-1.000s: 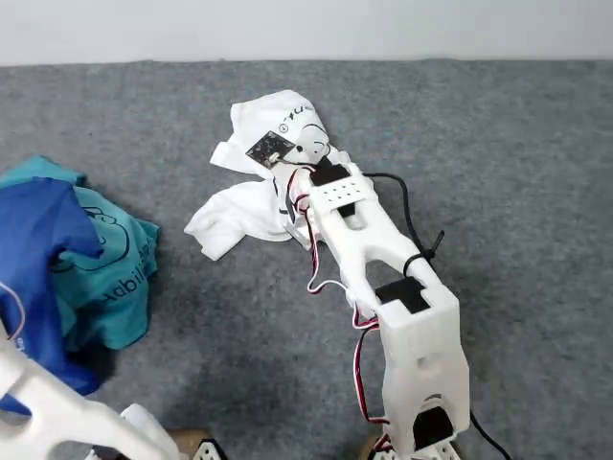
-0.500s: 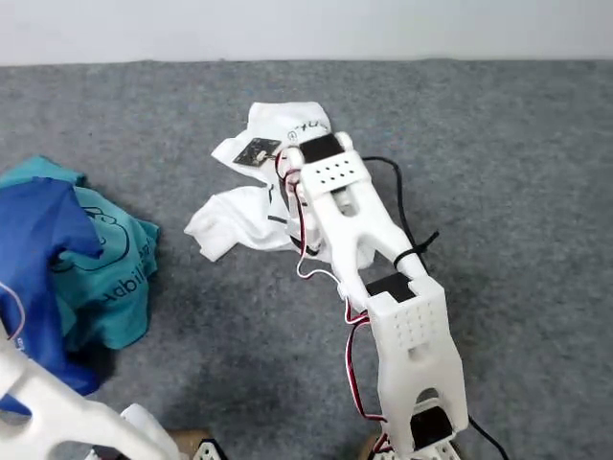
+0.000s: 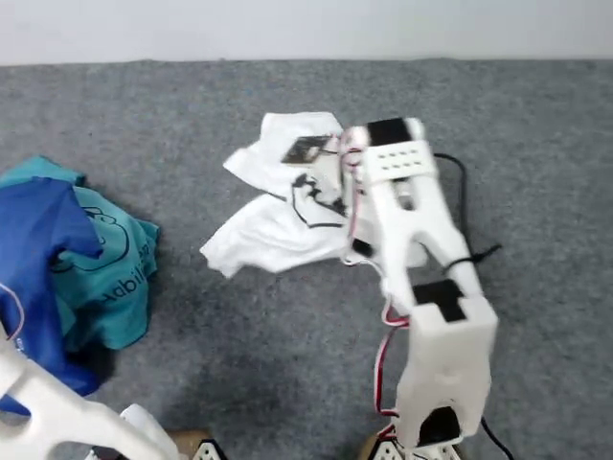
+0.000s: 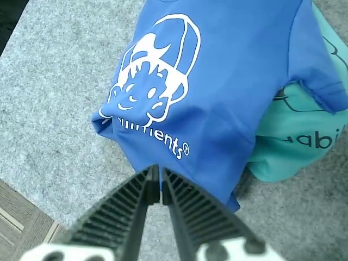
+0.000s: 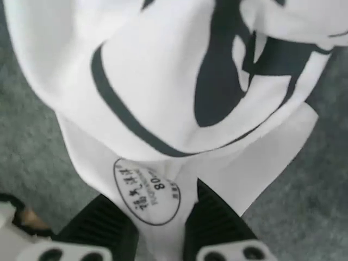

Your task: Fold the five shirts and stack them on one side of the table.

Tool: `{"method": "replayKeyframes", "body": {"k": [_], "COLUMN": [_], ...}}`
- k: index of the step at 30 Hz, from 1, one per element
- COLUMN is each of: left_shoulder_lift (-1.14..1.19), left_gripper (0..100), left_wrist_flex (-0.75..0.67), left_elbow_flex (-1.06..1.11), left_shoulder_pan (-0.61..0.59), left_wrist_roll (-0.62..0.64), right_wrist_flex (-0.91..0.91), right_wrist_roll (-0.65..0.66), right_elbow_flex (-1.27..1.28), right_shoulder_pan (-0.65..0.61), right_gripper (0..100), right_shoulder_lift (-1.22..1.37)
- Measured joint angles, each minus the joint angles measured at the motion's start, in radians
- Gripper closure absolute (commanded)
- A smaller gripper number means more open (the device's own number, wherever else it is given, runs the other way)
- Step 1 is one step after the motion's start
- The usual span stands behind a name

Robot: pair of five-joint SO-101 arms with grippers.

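Nearest, at the bench's left edge: crumpled blue cotton shirt (image 3: pixel 38 249) with a white cartoon-face print, draped unfolded over a teal cotton shirt (image 3: pixel 115 278) with darker lettering. The teal one pokes out on the side toward mid-bench. Left tool (image 4: pixel 160 182) hangs over the blue shirt's lower hem, black ribbed fingers (image 4: pixel 190 212) clenched tip to tip; cannot tell if any fabric is pinched between them. Grey felt-like bench (image 3: pixel 536 192) lies under everything. Farther out, about mid-bench and well apart from the coloured pair: white cotton shirt (image 3: pixel 278 230) with black line print, bunched and unfolded. One part is spread flat toward the near left, the rest is heaped by the head of the white right arm (image 3: pixel 421 240). Right tool (image 5: pixel 160 217) is grasping a fold of the white shirt, cloth with a round printed tag pinched between its two black fingers, fabric bulging just beyond the tips.
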Motion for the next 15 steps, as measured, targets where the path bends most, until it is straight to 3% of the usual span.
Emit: {"method": "replayKeyframes", "body": {"k": [8,15], "left_shoulder_lift": [0.0,0.0], "left_gripper": [98,98], "left_wrist_flex": [0.0,0.0], "left_elbow_flex": [0.0,0.0], "left_shoulder_pan": [0.0,0.031], "left_wrist_roll": [0.0,0.0], "right_wrist_flex": [-0.003,-0.107], "right_wrist_roll": [0.178,0.204], "right_elbow_flex": [0.137,0.143], "right_shoulder_pan": [0.23,0.393], "right_gripper": [98.9,98.0], "right_shoulder_lift": [-0.11,-0.104]}}
